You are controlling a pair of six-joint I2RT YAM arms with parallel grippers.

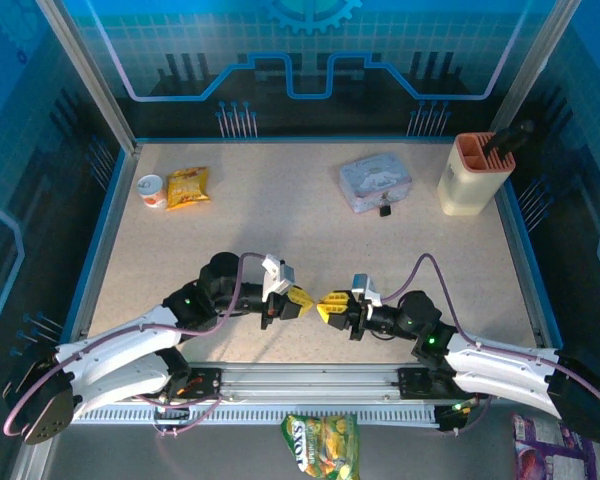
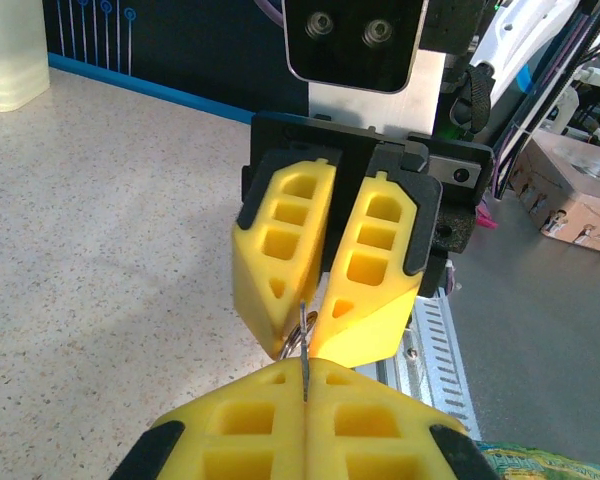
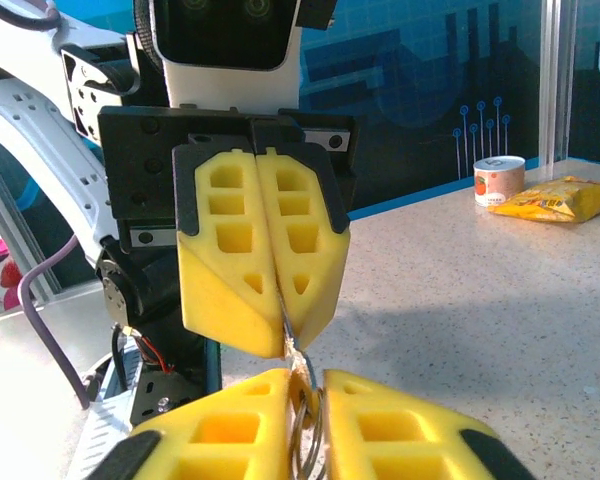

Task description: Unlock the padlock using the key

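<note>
Two end effectors meet tip to tip over the surface (image 1: 280, 225), sharing the key.

The left end effector (image 1: 302, 301) is pressed together, pinching the thin silvery key (image 2: 304, 368) by its edge. Facing it, the right end effector (image 1: 330, 303) has narrowed around the key's wire ring (image 3: 302, 432); I cannot tell whether it truly grips. This is likely a regrip, to aim the key better. The padlock (image 1: 385, 210) sits well beyond the right end effector, just by the tin box (image 1: 375, 180).

The table (image 1: 280, 225) middle is free for passing; tin box (image 1: 375, 182), beige holder (image 1: 473, 178), snack bag (image 1: 188, 187) and cup (image 1: 152, 190) stand along the far side.
</note>
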